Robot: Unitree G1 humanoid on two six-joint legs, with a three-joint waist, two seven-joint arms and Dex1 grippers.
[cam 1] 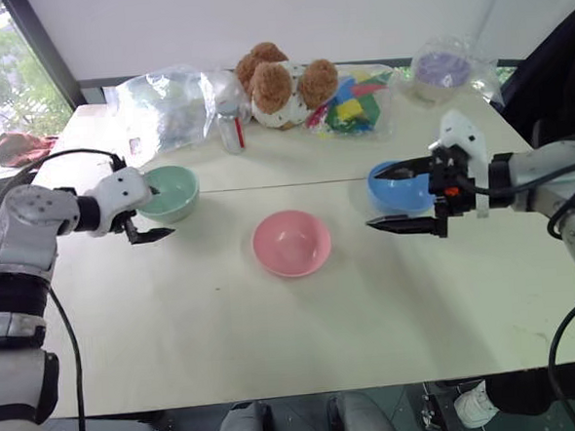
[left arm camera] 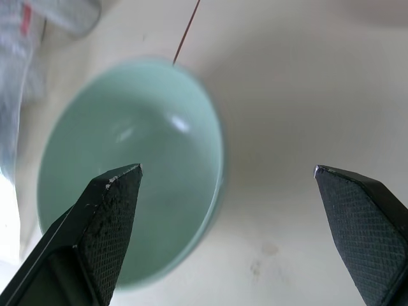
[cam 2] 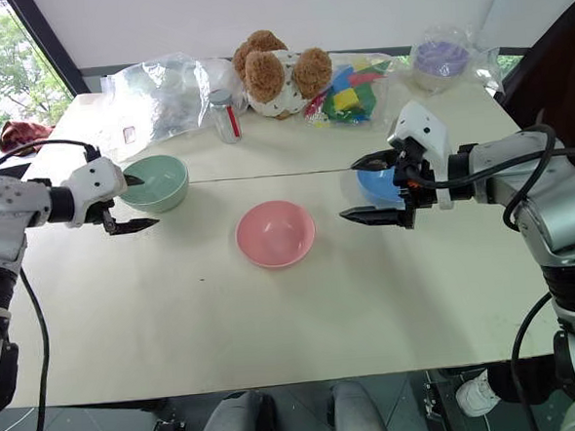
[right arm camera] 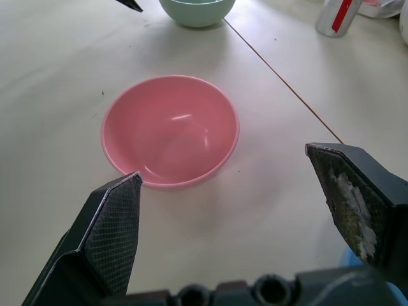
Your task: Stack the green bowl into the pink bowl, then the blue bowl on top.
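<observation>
Left pincer (cam 1: 152, 222): spread, empty, just beside green bowl (cam 1: 169, 191). Right pincer (cam 1: 401, 198): spread, empty, before blue bowl (cam 1: 395, 191). Pink bowl (cam 1: 291, 243): between both pincers, on tabletop (cam 1: 275, 333).

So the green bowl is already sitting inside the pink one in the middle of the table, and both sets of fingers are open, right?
Not quite. The green bowl is not inside the pink bowl; it sits apart on the table, beside the left gripper, and the pink bowl is empty. The left eye view shows this. Both sets of fingers are indeed open.
</observation>
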